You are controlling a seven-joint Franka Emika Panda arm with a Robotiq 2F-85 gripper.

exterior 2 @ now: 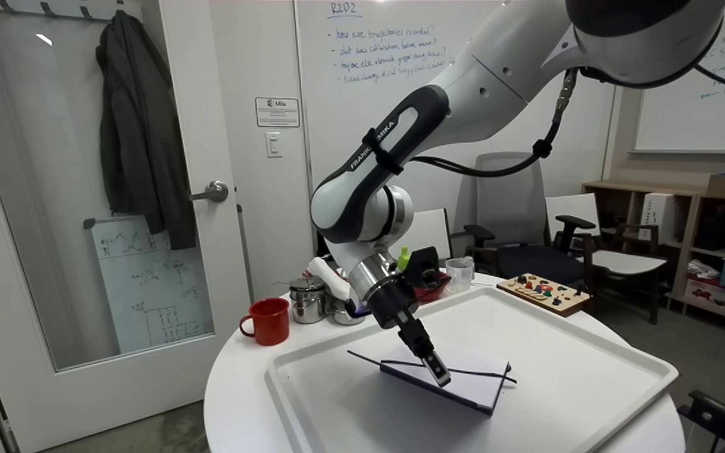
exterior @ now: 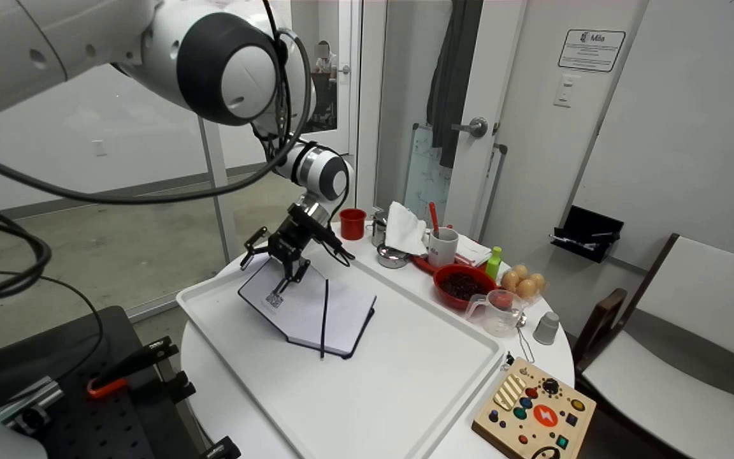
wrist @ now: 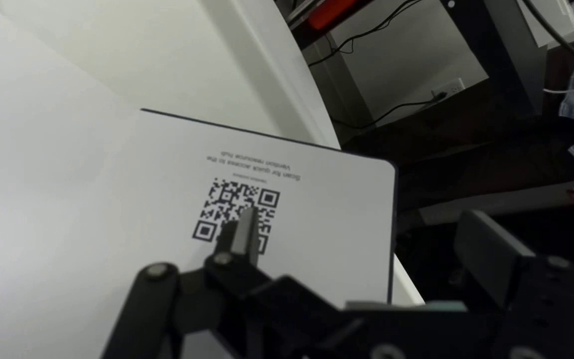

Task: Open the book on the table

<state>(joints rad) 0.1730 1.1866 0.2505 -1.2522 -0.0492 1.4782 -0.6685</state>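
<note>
Straddles cover (wrist: 327, 224) edge w/ end effector (exterior: 261, 279) spread wide, w/ 2 fingers (wrist: 484, 249) well apart, gripping nothing. Find book (exterior: 306, 312) open on bench (exterior: 405, 389), w/ cover seemingly tilted up. Might flop shut if backed off early, esp. w/ springy binding. Could skid book or crease page (exterior: 351, 306) if pressed too hard; may snag strap (exterior: 325, 319). Note thin navy-edged cover, prob. stiff, w/ rounded corner; smooth matte white page; narrow dark strap (elastic or ribbon, can't tell); white bench w/ raised rim.

“Mila” sign (exterior 2: 277, 112), “R2D2” whiteboard (exterior 2: 362, 119), “Scan” on book (wrist: 162, 189)
</note>
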